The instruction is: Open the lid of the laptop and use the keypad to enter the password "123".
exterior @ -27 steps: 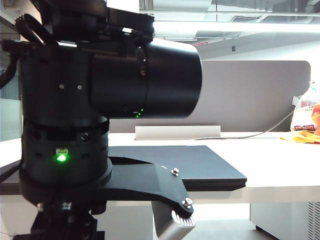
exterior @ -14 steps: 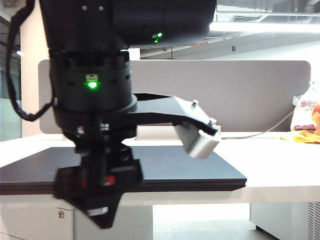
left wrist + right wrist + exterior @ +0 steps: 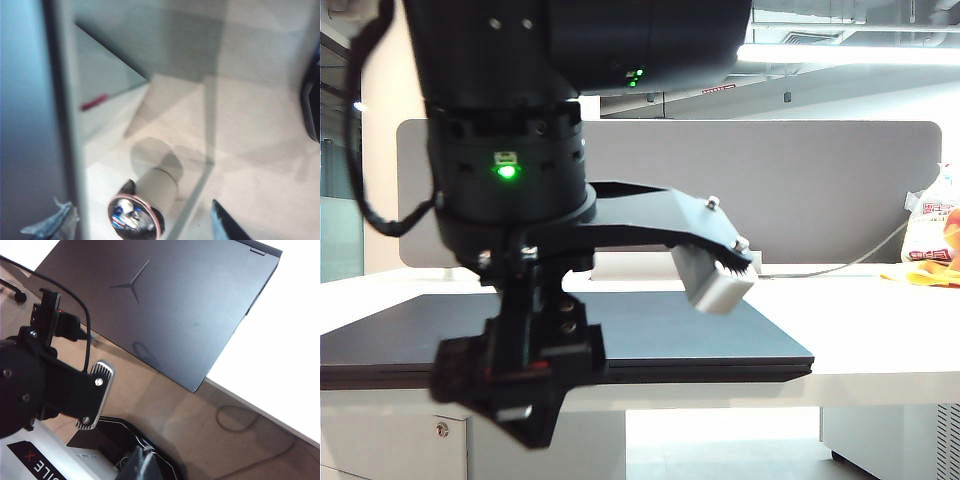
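Note:
The laptop [image 3: 720, 345] lies flat on the white desk with its lid [image 3: 170, 310] down and the Y-shaped emblem [image 3: 131, 284] facing up. The keypad is hidden under the lid. My left gripper [image 3: 140, 229] hangs in front of the laptop's front edge, open wide with nothing between its fingers. The silver wrist camera shows at about lid height, and again in the right wrist view. My right gripper [image 3: 143, 466] is shut and empty, off to the side of the laptop above the floor. It is out of the exterior view.
A grey divider board [image 3: 820, 190] stands behind the desk [image 3: 880, 335]. An orange and white bag [image 3: 932, 240] and a cable [image 3: 865, 258] sit at the far right. Below the left gripper are the floor and a round bin [image 3: 145, 205]. A loose cable [image 3: 235, 417] lies on the floor.
The left arm has lifted its hand: the silver wrist camera rose from below the desk's front edge to about lid height. The laptop stays closed and has not moved.

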You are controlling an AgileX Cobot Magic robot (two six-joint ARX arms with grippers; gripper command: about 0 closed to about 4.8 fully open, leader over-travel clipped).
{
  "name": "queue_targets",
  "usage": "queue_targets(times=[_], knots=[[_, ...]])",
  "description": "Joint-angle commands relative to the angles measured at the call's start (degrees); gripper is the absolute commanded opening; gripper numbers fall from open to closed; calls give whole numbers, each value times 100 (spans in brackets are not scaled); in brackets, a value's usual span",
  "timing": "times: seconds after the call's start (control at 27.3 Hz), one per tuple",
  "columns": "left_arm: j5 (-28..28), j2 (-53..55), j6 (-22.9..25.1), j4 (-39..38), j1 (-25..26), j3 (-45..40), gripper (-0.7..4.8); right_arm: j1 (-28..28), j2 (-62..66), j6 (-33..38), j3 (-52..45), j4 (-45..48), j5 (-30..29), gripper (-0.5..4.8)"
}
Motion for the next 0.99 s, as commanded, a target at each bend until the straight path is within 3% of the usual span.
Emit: queue_targets(times=[0.04, 0.18, 0.37, 0.48, 0.55, 0.66, 0.84, 0.99], knots=[[-96, -11, -2, -190, -13, 28, 350, 9, -9, 127, 20, 96, 0, -5], [-208, -61, -140, -435, -15, 28, 350, 9, -9, 125, 20, 101, 15, -5], [-236, -393, -898, -94, -15, 35, 329, 22, 59, 122, 20, 321, 13, -5], [-439, -741, -887, -109, -15, 101, 128, 37, 111, 122, 11, 389, 0, -5], [-581, -1051, -890, -103, -13, 103, 79, 37, 142, 125, 11, 398, -2, -5], [-605, -1478, -1023, -101, -13, 103, 48, 37, 155, 122, 11, 422, -4, -5], [-610, -1895, -1502, -151, -9, 98, 47, 42, 157, 149, -63, 616, -28, -5], [-693, -2177, -1711, -234, 26, 92, 47, 46, 157, 385, -527, 1248, -439, -5]])
